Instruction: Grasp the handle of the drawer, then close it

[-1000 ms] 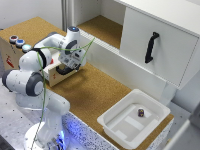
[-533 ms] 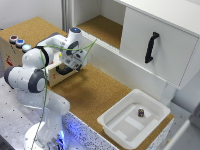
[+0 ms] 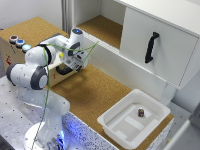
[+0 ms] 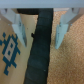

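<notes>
The gripper (image 4: 39,31) is open, one finger (image 4: 18,26) on each side of the black handle (image 4: 41,47), with clear gaps between them and the bar. The handle sits on the pale drawer (image 4: 11,52) front, which carries a blue pixel-style marking (blurred, so its exact shape is hard to read). In the exterior view, the gripper (image 3: 71,64) hangs at the handle (image 3: 64,71) on the wooden box (image 3: 15,52), on the cork-topped table (image 3: 95,92). A white tub (image 3: 134,120) lies well apart from the box.
</notes>
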You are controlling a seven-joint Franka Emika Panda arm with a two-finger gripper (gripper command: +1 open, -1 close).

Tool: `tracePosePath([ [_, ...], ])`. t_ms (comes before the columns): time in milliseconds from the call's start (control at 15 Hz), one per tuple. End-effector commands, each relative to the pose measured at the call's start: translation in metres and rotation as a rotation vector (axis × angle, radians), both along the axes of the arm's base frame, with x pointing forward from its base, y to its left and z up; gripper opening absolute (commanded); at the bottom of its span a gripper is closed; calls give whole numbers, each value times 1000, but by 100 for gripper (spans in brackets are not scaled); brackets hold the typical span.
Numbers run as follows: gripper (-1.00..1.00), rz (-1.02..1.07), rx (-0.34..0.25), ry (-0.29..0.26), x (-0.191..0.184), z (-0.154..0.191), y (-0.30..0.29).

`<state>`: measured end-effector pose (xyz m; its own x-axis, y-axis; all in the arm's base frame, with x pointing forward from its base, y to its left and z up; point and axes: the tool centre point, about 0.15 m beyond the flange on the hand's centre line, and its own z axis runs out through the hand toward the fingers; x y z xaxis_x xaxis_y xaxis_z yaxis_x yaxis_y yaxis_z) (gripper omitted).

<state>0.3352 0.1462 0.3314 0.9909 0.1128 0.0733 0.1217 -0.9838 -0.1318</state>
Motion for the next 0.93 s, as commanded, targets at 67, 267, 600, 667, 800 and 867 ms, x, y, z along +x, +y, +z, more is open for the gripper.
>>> tracePosePath([
  [67,-100,10,-36,23,9,-3,24],
  [267,-100,52,-24,32,14,-9,47],
  [600,-100,127,-10,36,23,-14,89],
  [667,-100,136,-6,37,24,-16,99],
  [800,-100,162,1,42,26,-20,116],
  [867,-100,173,3,39,26,-20,123],
])
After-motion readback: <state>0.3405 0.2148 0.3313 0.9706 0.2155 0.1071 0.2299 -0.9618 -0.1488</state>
